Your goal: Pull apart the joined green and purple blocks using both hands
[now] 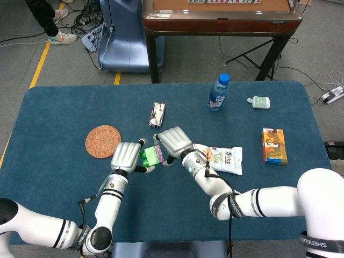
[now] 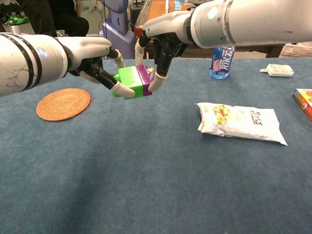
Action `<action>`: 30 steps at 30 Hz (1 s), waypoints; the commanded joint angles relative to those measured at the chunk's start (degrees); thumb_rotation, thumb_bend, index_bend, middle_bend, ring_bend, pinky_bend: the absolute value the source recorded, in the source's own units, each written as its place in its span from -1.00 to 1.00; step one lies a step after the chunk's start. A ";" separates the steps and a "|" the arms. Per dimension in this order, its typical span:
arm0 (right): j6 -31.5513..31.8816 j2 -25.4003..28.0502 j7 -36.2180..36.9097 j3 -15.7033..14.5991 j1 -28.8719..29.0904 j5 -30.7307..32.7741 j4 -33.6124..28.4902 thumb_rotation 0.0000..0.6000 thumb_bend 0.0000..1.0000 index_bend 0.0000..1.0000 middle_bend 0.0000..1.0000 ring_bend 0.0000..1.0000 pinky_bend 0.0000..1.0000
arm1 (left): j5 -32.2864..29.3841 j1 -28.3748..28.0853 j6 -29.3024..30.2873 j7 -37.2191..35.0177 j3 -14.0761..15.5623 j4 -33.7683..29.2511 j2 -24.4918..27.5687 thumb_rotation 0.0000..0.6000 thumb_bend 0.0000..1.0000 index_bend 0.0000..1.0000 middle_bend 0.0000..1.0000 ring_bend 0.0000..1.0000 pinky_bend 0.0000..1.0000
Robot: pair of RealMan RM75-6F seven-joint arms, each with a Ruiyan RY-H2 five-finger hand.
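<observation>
The green block and the purple block are still joined and held above the table, left of centre. My left hand grips the green half, with one finger in front of it and one behind. My right hand pinches the purple half from the right, one finger in front and one behind. In the head view the green block and purple block show between the left hand and the right hand.
A snack bag lies to the right of the blocks. A woven coaster sits to the left. At the back stand a water bottle, a small foil packet, a white gadget and a colourful box.
</observation>
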 commanded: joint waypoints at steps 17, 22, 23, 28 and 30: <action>-0.33 -0.22 -0.25 0.28 -0.46 -0.32 0.19 1.00 -0.56 0.06 1.00 1.00 1.00 | 2.49 0.57 1.30 0.66 0.82 1.83 -1.38 0.20 -1.00 -0.13 1.00 1.00 1.00; -0.47 -0.24 -0.26 0.30 -0.56 -0.38 0.29 1.00 -0.56 0.06 1.00 1.00 1.00 | 4.29 0.94 1.77 0.62 1.43 2.45 -1.94 0.27 -1.00 -0.04 1.00 1.00 1.00; -0.52 -0.22 -0.25 0.29 -0.61 -0.44 0.33 1.00 -0.56 0.06 1.00 1.00 1.00 | 4.68 1.07 1.84 0.53 1.49 2.59 -2.06 0.29 -1.00 -0.02 1.00 1.00 1.00; -0.69 -0.18 0.01 0.26 -0.92 -0.72 0.55 1.00 -0.56 0.07 1.00 1.00 1.00 | 6.04 1.62 1.90 0.08 1.68 3.20 -2.56 0.29 -1.00 0.04 1.00 1.00 1.00; -0.76 -0.17 0.21 0.26 -1.11 -0.98 0.65 1.00 -0.56 0.07 1.00 1.00 1.00 | 6.45 1.83 1.83 0.03 1.76 3.43 -2.74 0.30 -1.00 0.05 1.00 1.00 1.00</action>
